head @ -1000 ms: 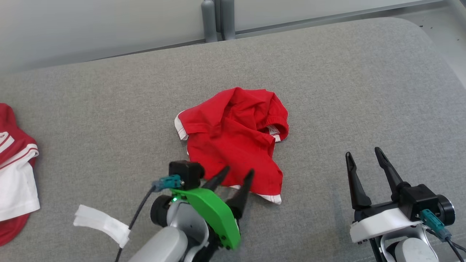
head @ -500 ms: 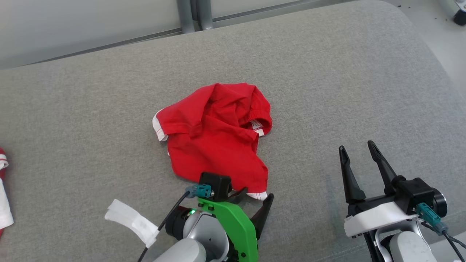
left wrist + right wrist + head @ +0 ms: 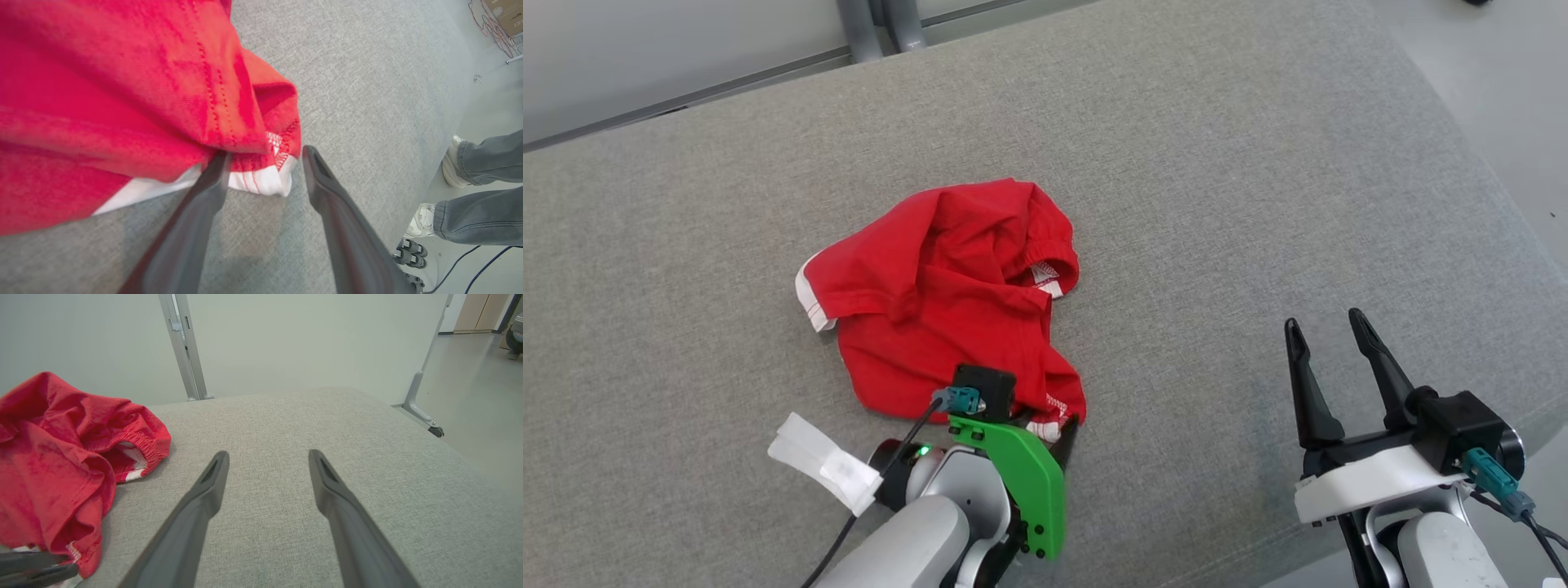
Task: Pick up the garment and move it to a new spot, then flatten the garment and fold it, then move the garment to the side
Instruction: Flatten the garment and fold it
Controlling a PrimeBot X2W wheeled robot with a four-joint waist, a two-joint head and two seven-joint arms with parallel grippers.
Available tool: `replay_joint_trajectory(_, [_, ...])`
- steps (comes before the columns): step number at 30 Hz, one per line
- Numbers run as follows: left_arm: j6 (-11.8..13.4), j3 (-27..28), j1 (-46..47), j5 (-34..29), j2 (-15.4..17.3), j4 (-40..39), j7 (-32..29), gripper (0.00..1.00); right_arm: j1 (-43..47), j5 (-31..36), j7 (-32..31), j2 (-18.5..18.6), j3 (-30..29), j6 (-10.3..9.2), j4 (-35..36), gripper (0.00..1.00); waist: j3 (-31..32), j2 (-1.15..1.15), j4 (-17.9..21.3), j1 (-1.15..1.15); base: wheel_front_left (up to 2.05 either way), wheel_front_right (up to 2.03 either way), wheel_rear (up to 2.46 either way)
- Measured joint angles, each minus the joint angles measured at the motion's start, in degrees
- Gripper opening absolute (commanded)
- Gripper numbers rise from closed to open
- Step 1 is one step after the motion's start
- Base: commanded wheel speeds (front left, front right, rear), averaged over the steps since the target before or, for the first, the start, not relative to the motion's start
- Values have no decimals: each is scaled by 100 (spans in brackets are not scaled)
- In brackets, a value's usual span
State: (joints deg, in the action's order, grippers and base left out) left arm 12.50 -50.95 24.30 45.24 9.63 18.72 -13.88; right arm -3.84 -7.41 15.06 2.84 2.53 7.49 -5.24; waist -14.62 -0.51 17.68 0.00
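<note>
Grey cushion [image 3: 1258, 163]: left claw [image 3: 266, 155] spread at garment [image 3: 931, 310] hem, right claw [image 3: 1323, 320] spread too.

The garment [image 3: 939, 318] is bright red with white edging and red stitching, on a plain grey woven surface [image 3: 1217, 204]. The left hand [image 3: 266, 159] carries a green bracket, the right hand [image 3: 1325, 325] a white one; both have dark fingers

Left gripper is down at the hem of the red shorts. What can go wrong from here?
1. The left gripper brackets just the white hem corner of the red shorts; so thin a bite may slip on lifting.
2. The shorts lie crumpled in layers, so closing may catch one layer only and lift them bunched.
3. Its fingertips sit low on the grey cushion; they might pinch upholstery too.
</note>
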Motion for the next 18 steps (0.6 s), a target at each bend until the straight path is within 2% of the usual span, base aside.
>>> replay_joint_trajectory(1, [-26, -9, 34, -18, -14, 76, 43, 42, -3, -2, 0, 0, -1, 0, -2, 100, -10, 0, 22, 0, 0, 0, 0])
replay_joint_trajectory(3, [-64, -14, 73, -54, -24, 233, 112, 0, -4, -7, 0, 0, -10, 0, -4, 100, -23, 0, 50, 0, 0, 0, 0])
replay_joint_trajectory(7, [-254, -101, 137, -98, -13, 380, 132, 0, -4, -8, 0, -1, -45, 0, -11, 100, -2, 0, 41, 0, 0, 0, 0])
replay_joint_trajectory(11, [-352, -129, 172, -80, 1, 175, 68, 0, -1, -11, 0, 0, -125, 0, -30, 100, 49, 0, -21, 0, 0, 0, 0])
replay_joint_trajectory(18, [-424, 116, 404, 168, 96, -1181, -136, 0, 27, -48, 0, -1, -169, 0, -45, 100, 194, 0, -155, 0, 0, 0, 0])
